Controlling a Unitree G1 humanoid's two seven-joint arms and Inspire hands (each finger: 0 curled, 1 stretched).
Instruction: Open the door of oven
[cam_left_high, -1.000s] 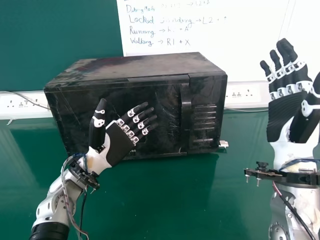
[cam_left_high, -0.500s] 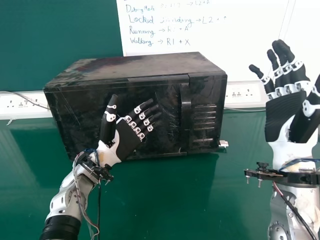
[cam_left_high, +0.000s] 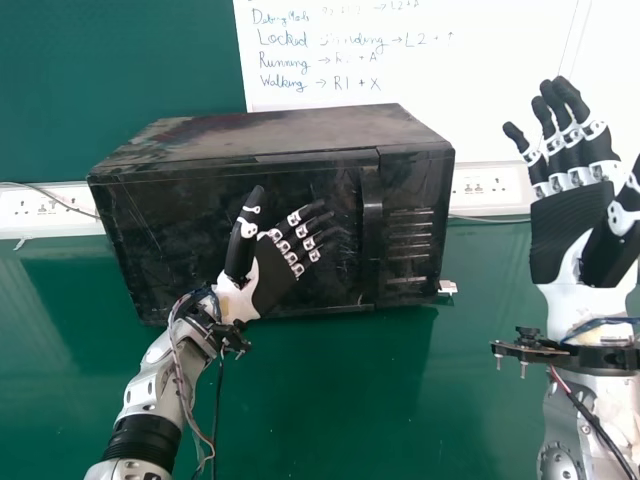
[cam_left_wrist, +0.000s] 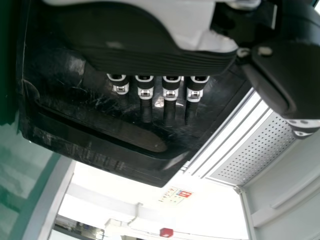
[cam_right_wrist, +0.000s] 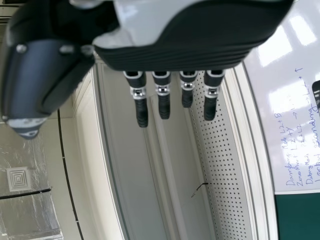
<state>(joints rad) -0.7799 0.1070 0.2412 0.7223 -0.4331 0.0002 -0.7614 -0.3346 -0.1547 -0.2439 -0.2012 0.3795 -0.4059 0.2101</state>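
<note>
The black oven (cam_left_high: 270, 130) stands on the green table with its door (cam_left_high: 150, 230) closed. My left hand (cam_left_high: 272, 282) is in front of the door, fingers straight and pointing at the upright handle (cam_left_high: 371, 230), a little short of it. In the left wrist view the left hand (cam_left_wrist: 150, 55) has its fingers over the dark door, with the long handle (cam_left_wrist: 105, 127) beyond their tips. Whether the fingers touch the door I cannot tell. My right hand (cam_left_high: 572, 225) is raised, open and empty, right of the oven; in the right wrist view the right hand (cam_right_wrist: 175, 40) also has straight fingers.
Wall sockets (cam_left_high: 490, 188) are behind the oven's right side, and another socket strip (cam_left_high: 45, 210) with a cable is at the left. A whiteboard (cam_left_high: 440, 100) rises behind. The green table (cam_left_high: 350, 400) extends in front of the oven.
My left hand and forearm have moved right across the door, bringing the fingertips closer to the handle. The right hand's fingers have shifted slightly. The oven door has stayed closed.
</note>
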